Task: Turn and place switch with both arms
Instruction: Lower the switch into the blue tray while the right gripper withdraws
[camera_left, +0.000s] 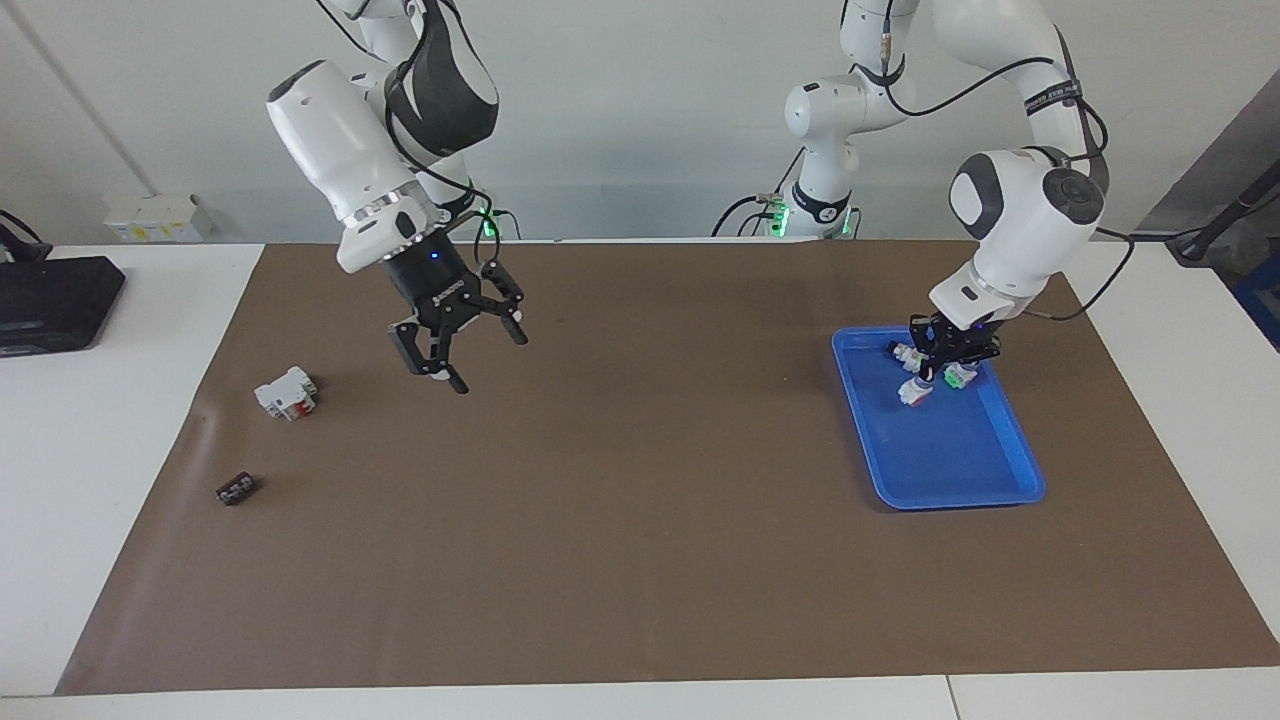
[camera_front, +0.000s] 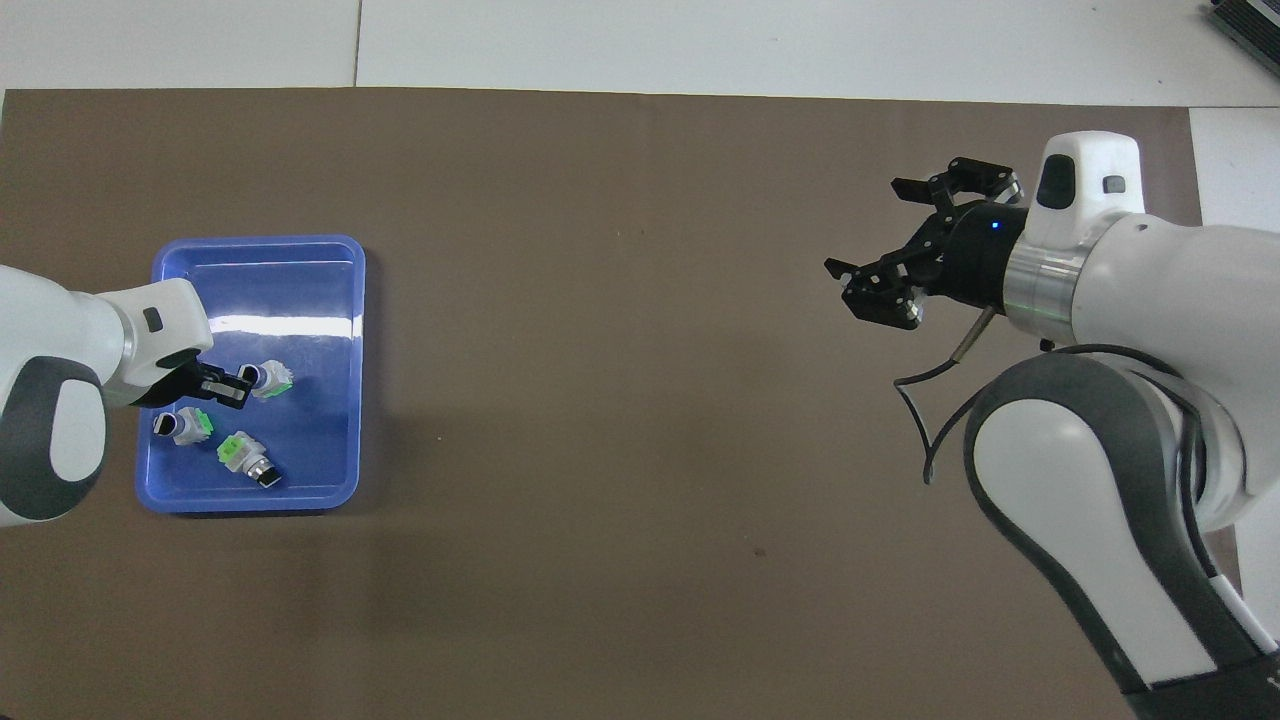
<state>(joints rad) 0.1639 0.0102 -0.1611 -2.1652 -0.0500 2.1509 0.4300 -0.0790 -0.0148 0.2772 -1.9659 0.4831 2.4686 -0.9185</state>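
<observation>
The switch (camera_left: 915, 392) is held in my left gripper over the blue tray (camera_left: 955, 450), farther from the robots than the two other switches there. It is white with an orange-red face in the facing view, and in the overhead view (camera_front: 272, 381) it has a black knob end. My left gripper (camera_left: 935, 373) is raised above the tray, right at the switch's knob end, with its tips (camera_front: 232, 392) holding it. My right gripper (camera_left: 480, 350) hangs open and empty above the mat toward the right arm's end (camera_front: 870, 225).
Two white switches with green faces (camera_front: 187, 424) (camera_front: 245, 458) lie in the tray (camera_front: 260, 290), nearer to the robots. A larger white block with a red part (camera_left: 287, 392) and a small black piece (camera_left: 237, 488) lie on the brown mat toward the right arm's end.
</observation>
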